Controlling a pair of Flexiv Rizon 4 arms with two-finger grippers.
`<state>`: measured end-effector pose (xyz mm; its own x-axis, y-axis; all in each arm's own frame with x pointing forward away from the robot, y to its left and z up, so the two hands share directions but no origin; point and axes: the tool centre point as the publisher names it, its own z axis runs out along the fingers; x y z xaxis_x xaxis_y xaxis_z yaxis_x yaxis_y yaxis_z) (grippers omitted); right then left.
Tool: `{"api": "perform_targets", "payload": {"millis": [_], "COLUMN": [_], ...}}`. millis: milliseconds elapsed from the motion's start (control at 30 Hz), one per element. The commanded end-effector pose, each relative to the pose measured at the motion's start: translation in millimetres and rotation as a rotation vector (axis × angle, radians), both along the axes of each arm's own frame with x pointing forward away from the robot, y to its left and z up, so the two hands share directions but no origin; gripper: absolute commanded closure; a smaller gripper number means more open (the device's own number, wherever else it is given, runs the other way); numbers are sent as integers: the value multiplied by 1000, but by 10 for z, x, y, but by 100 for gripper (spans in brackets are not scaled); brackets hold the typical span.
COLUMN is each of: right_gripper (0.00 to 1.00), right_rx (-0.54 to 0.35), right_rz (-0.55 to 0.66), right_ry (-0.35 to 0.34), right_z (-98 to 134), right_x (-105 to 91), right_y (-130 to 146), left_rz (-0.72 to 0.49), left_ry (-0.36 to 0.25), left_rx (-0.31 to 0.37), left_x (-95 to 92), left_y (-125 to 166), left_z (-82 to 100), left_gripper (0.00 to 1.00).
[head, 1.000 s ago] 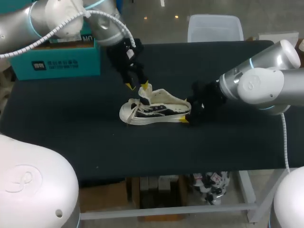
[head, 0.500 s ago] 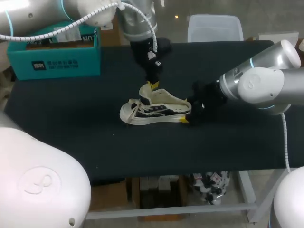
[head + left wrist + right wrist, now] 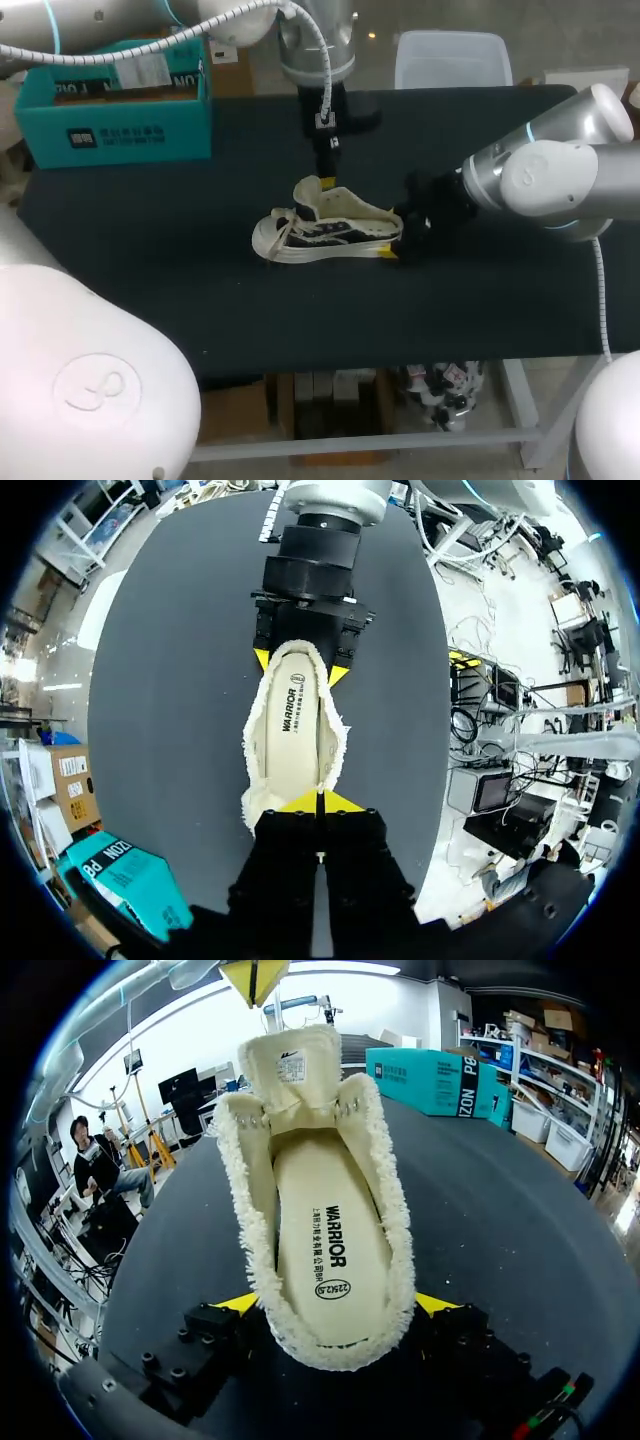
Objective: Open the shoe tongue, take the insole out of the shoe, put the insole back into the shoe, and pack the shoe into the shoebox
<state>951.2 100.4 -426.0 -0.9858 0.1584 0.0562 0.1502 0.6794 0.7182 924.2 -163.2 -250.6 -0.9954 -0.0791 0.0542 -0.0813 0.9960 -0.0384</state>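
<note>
A white low shoe (image 3: 325, 228) with fleece lining lies on the black table (image 3: 150, 260), toe to the left. Its insole (image 3: 325, 1230) sits inside and its tongue (image 3: 292, 1065) stands upright. My right gripper (image 3: 395, 245) is shut on the shoe's heel, one yellow fingertip (image 3: 432, 1303) pressed to each side. My left gripper (image 3: 320, 802) hangs over the tongue's top edge with its tips shut together. In the right wrist view a small gap shows between the left gripper's tips (image 3: 255, 978) and the tongue. The teal shoebox (image 3: 120, 110) stands open at the back left.
The shoebox (image 3: 125, 885) is well to the left of the shoe, near the table's far left corner. Bare black tabletop lies in front of the shoe and to both sides of it.
My left arm has swung right from beside the tongue to directly over it, and its fingers have gone from open to shut. The right gripper and the shoe have not moved.
</note>
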Motion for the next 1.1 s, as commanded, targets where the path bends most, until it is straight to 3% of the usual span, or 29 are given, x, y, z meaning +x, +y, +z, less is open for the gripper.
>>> {"api": "perform_targets", "payload": {"millis": [33,300,633,1100], "right_gripper": [100,100,100,100], "right_rx": [1,1,1,1], "right_rz": [2,2,2,2], "right_ry": [2,2,2,2], "right_z": [-37,-37,-37,-37], "right_x": [11,11,11,11], "right_y": [-27,-27,-27,-27], "left_rz": [-94,-93,-134,-158], "left_ry": [4,14,11,17], "left_rx": [26,-39,-70,-54], "left_x": [56,133,128,28], "left_y": [-86,-62,-134,-146], "left_z": [-168,-477,-752,-1031], "left_gripper": [100,100,100,100]}}
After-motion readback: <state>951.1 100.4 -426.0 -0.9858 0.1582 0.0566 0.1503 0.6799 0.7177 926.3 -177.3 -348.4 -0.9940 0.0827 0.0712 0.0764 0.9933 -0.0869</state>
